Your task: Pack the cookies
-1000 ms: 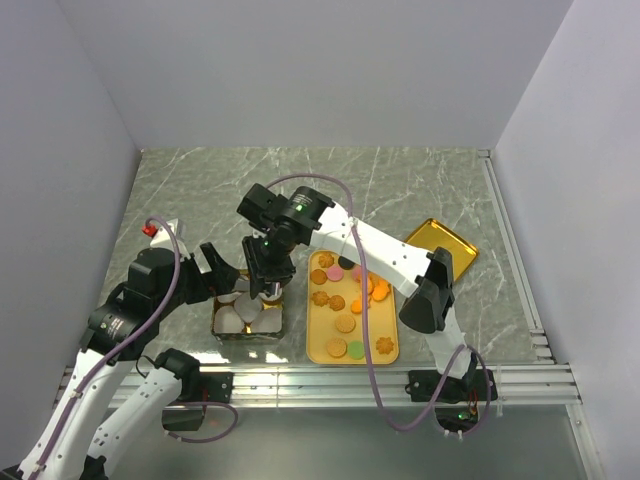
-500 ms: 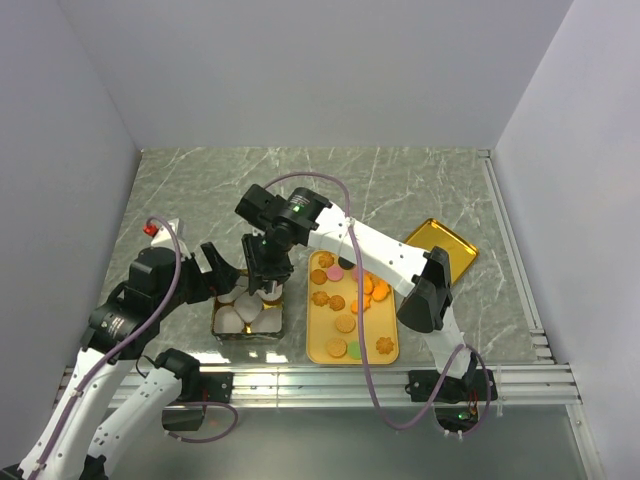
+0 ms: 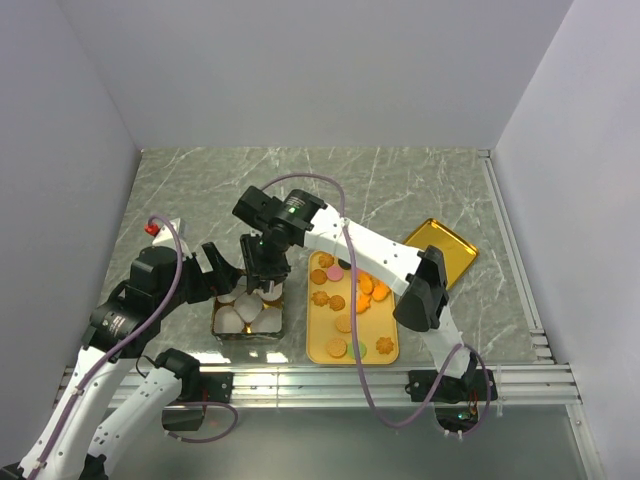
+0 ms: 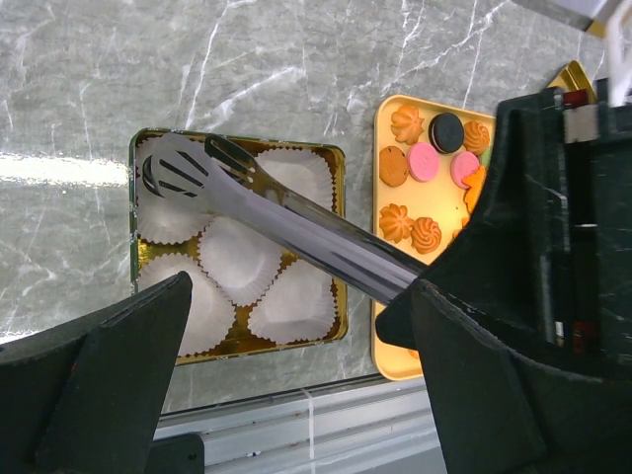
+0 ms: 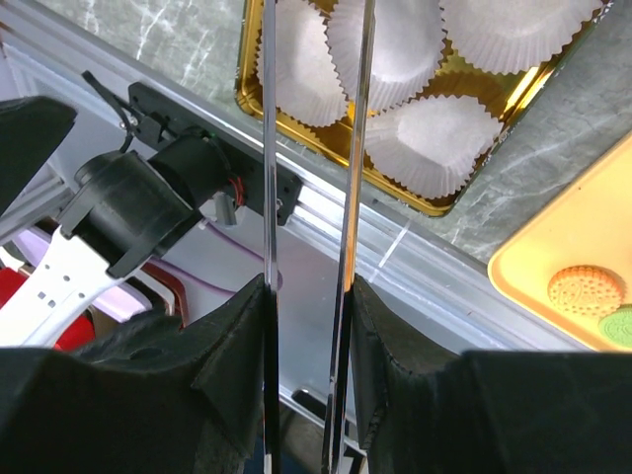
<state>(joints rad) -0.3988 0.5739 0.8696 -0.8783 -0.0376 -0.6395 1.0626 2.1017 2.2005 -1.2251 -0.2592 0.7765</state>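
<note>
A pair of metal tongs [image 4: 286, 222] is held by the right gripper [image 5: 308, 296], whose fingers are clamped on the two long blades from either side. The tongs are reached out over a gold tin [image 4: 133, 227] that is lined with white paper cups [image 4: 237, 259]. The slotted tips are seen a little apart, above the cup in the tin's far left corner; whether that cup is touched cannot be told.

The left gripper [image 4: 301, 296] is held above the tin's near edge with its jaws spread wide and nothing gripped between them.

The cookies [image 4: 425, 163] are laid out on a yellow tray [image 3: 325, 352] placed just to the right of the tin. Orange-brown flower shapes, pink discs and one dark disc are seen at the tray's far end, while tan rounds and a green disc are found nearer the arms.

A gold lid [image 3: 440, 240] is set on the marble table [image 3: 400, 180] beyond the tray's far right corner, partly hidden by the right arm.
</note>
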